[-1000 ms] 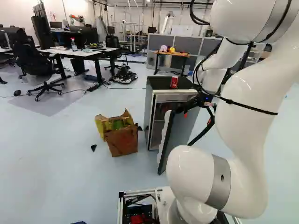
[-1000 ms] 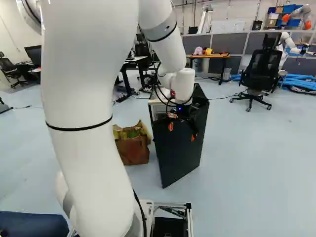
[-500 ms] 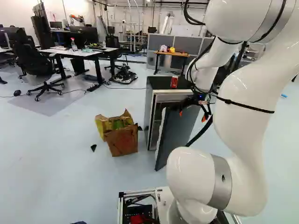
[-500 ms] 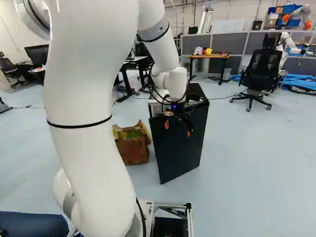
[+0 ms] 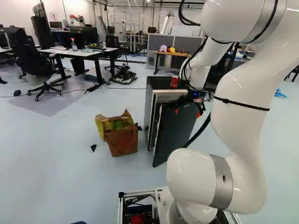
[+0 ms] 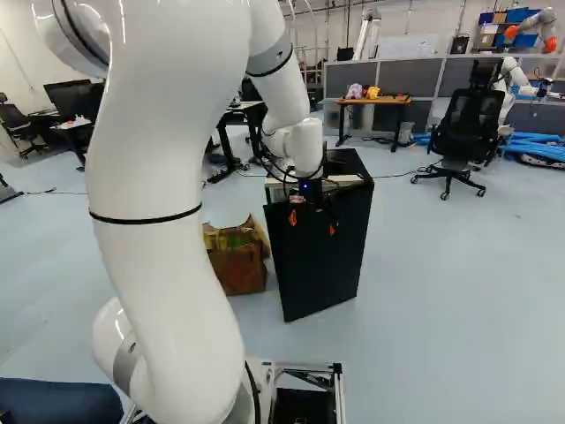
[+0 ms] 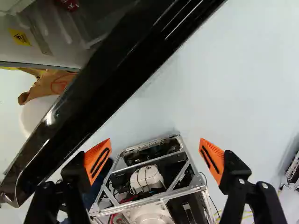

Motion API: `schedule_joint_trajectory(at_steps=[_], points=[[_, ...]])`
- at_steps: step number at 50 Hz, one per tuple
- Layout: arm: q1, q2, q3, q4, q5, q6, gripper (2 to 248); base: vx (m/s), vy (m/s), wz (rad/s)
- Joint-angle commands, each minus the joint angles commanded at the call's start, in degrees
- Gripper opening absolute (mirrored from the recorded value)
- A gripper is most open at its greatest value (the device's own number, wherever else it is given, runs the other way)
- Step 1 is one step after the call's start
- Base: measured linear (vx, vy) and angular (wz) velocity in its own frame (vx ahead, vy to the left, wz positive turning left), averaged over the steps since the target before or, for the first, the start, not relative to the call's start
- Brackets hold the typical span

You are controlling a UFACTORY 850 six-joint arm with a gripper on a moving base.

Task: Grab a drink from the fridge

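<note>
The fridge (image 5: 148, 109) stands ahead of the arm, its black door (image 5: 175, 133) partly ajar. On its dark top sits a red can (image 5: 174, 82); the arm hides it in the right base view. My gripper (image 6: 312, 223) is at the upper part of the door (image 6: 318, 265), on its outer side. Seen from the wrist, the gripper (image 7: 155, 161) stands open with nothing between its orange pads. The door's glossy black edge (image 7: 103, 74) runs slantwise ahead of and beside one finger. Beyond it show the fridge's inside and a red thing (image 7: 70, 4) in there.
A brown paper bag (image 5: 122, 140) stands on the floor beside the fridge. Desks (image 5: 79, 52) and office chairs are farther back, and a small wooden table (image 6: 375, 101) stands behind the fridge. Another robot (image 6: 516, 79) is at the far right. The wrist view shows the base (image 7: 149, 212) below.
The door has swung partway toward the fridge body, its gap narrower. My open gripper has moved the same way, leftward in both base views. The base has stayed put.
</note>
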Motion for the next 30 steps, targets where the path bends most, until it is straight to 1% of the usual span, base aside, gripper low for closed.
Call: schedule_joint_trajectory(at_steps=[11,30], points=[[1.5,-1.0,-1.4,-0.5,1.3,0.0,247,0.000,0.000,0.000],[3.8,-2.8,-3.9,-1.3,4.7,0.0,247,0.000,0.000,0.000]])
